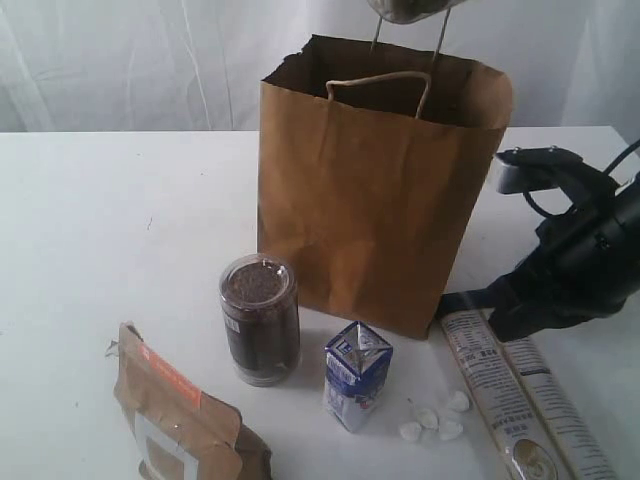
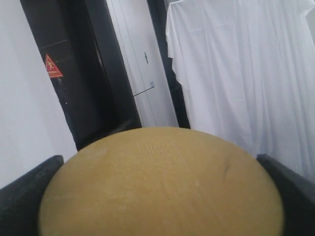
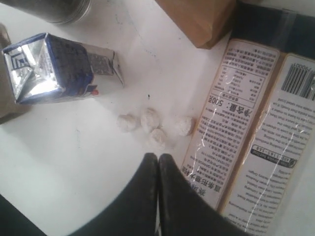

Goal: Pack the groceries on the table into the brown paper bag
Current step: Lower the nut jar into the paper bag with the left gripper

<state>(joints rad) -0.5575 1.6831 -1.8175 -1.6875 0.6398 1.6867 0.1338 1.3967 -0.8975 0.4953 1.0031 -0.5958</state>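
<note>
The brown paper bag (image 1: 370,190) stands open at the back of the table (image 1: 120,220). My left gripper (image 2: 162,196) is spread wide around the clear jar; its tan lid (image 2: 162,172) fills the span between both dark fingers (image 2: 24,196). A grey rounded shape (image 1: 410,8) hangs at the frame's top edge above the bag's mouth. My right gripper (image 3: 158,157) is shut and empty, low over the table beside the long printed packet (image 3: 246,142) and the bag's front corner (image 3: 197,17). In front stand the dark-filled jar (image 1: 260,320) and the blue-white carton (image 1: 356,375).
The kraft pouch with orange strip (image 1: 180,420) lies at the front left. Several small white lumps (image 1: 432,420) sit between the carton and the long packet (image 1: 520,400). The right arm (image 1: 570,260) reaches in from the right edge.
</note>
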